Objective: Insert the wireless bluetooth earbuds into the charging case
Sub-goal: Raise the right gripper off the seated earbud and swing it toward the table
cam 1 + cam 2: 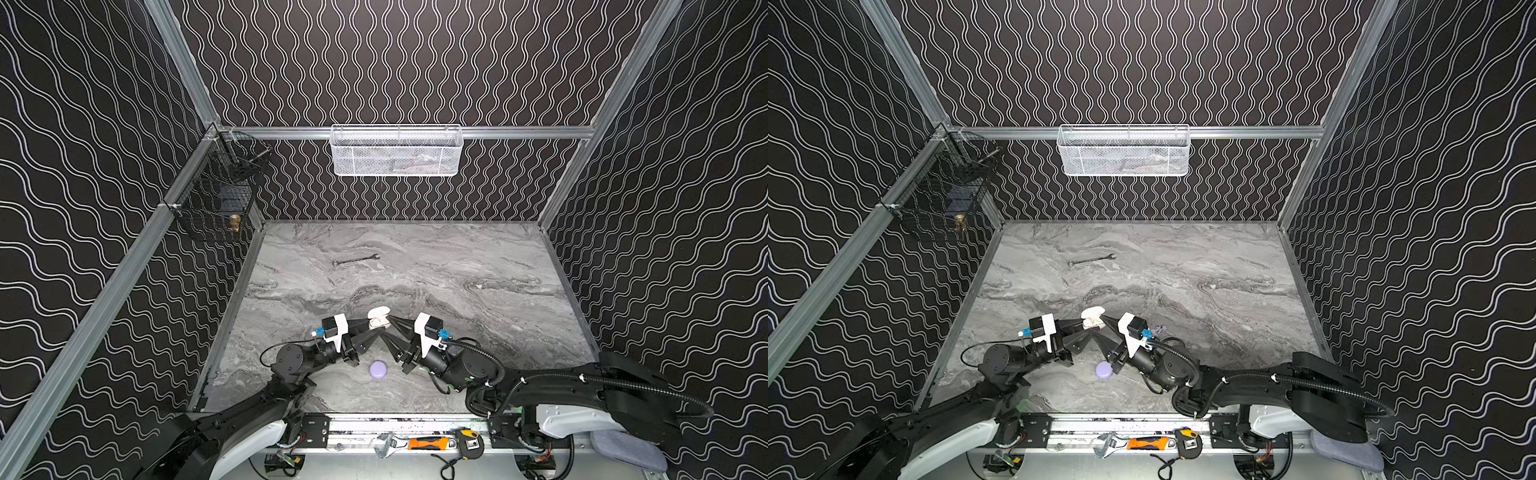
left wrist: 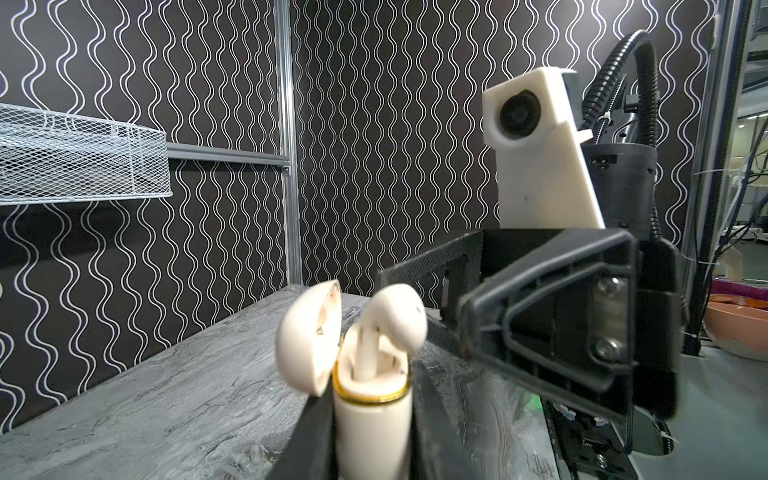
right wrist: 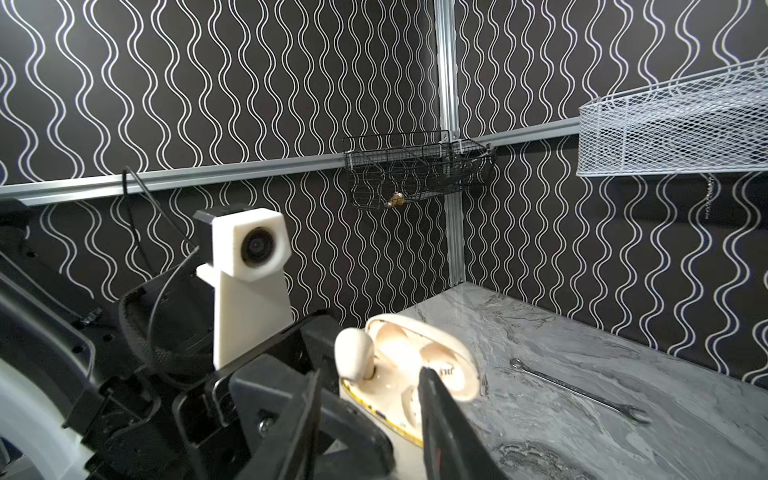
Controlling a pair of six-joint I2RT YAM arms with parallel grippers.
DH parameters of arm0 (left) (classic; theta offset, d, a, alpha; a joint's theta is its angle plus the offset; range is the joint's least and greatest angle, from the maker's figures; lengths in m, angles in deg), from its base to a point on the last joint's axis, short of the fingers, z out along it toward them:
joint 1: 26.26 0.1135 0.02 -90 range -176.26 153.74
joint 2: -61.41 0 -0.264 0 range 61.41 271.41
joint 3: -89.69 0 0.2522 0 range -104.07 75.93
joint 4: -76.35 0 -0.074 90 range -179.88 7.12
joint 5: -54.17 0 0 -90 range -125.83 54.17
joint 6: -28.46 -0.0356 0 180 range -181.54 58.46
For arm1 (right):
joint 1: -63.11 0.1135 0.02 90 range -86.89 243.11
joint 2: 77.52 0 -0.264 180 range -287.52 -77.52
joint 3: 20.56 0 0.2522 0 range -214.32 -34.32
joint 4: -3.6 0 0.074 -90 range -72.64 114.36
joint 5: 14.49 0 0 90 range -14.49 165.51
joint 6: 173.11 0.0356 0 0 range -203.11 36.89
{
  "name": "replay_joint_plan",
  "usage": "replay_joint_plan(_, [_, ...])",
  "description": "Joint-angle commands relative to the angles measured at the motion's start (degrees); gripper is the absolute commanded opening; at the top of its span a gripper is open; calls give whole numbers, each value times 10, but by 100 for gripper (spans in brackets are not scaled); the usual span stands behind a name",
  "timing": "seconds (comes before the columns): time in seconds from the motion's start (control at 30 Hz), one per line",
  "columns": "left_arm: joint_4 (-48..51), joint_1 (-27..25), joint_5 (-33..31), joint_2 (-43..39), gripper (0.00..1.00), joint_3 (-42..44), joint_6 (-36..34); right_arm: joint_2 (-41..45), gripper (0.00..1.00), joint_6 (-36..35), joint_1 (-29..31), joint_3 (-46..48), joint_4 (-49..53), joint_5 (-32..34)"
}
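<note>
Gripping the cream charging case by its lower body, the left gripper has both fingers pressed on opposite sides of it. The case stands upright and its lid is swung open, away from the right arm. In both top views the case sits in front of the table's middle, between the two arms.

One cream earbud is in the case, stem down in a slot and head well above the gold rim. Can't tell if it's fully seated. The right wrist view shows the same earbud in front of the open lid.

Right gripper: jaws apart, one on each side of the case opening, gripping nothing. There is a clear gap between the earbud and either finger. Its tips meet the case from the right in a top view.

A closed lavender case lies on the grey marble table, nearer the front edge, between the two wrists and well apart from the cream one. A wrench lies flat farther back.

A white mesh basket hangs on the back wall and a black wire basket on the left wall. An adjustable wrench with an orange handle and a tape measure sit on the front rail.
</note>
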Motion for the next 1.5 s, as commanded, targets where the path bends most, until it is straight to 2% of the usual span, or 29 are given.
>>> replay_joint_plan(0.0, [-82,-1,25,-6,0,-2,2,-7,38,12,0,-12,77,34])
replay_joint_plan(0.37, [-95,-1,27,-4,0,0,3,-11,23,16,0,-26,108,74])
replay_joint_plan(0.5, [-100,-2,28,-2,0,1,3,-9,21,18,0,-35,132,87])
replay_joint_plan(0.7, [-102,-2,26,1,0,1,3,20,20,23,1,-14,126,69])
replay_joint_plan(0.83, [-88,-2,20,1,0,-1,-2,67,21,44,8,-28,190,94])
replay_joint_plan(0.9, [-67,-1,15,-2,0,-3,-10,90,23,90,8,-55,277,146])
replay_joint_plan(1.0, [-52,-2,11,0,0,-5,-15,126,22,197,5,-94,446,228])
replay_joint_plan(1.13, [-58,-1,-9,11,0,-2,-12,164,23,322,1,-109,643,272])
replay_joint_plan(1.2, [-41,-2,-25,11,0,-3,-14,172,23,394,-11,-117,742,260])
replay_joint_plan(1.27, [-15,-1,-40,7,0,-6,-19,171,23,469,-27,-113,810,213])
replay_joint_plan(1.47, [25,-2,-51,-19,0,-8,-34,135,24,594,-40,-60,828,70])
